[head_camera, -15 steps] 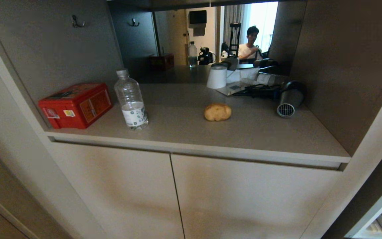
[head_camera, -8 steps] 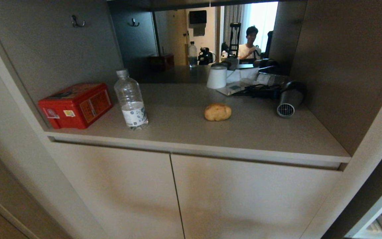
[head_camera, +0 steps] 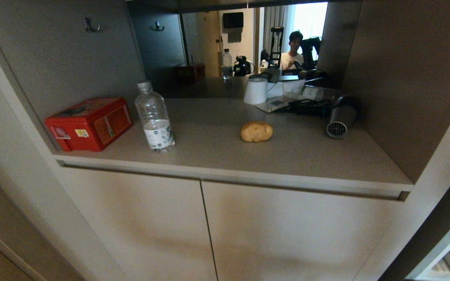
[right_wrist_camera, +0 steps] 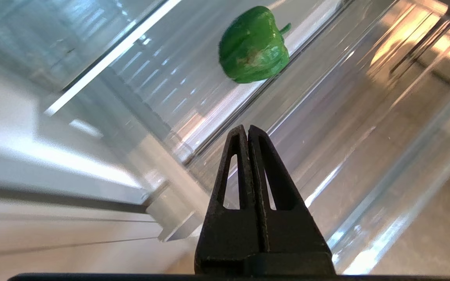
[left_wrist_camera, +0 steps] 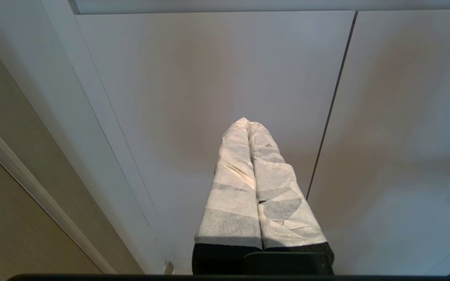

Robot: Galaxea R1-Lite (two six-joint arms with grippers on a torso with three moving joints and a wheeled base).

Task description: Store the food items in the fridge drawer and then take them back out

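— Pepper [right_wrist_camera: 253, 46] lying loose in the drawer [right_wrist_camera: 365, 128], right gripper [right_wrist_camera: 247, 130] hanging above it, jaws pressed together, gripping nothing.
— Potato [head_camera: 256, 131]?
— Sitting on the counter [head_camera: 225, 156], waiting its turn. Left gripper [left_wrist_camera: 247, 124] idling closed by the cabinet door [left_wrist_camera: 209, 78].

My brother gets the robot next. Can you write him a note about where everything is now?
Left tool: shut, empty, parked facing the cupboard doors.
Right tool: shut, empty, over the fridge drawer.
Pepper: lying in the drawer, apart from the tool.
Potato: on the counter, between the water bottle and the hair dryer.
Done: pepper stored.
Left: store the potato, then take both back out.
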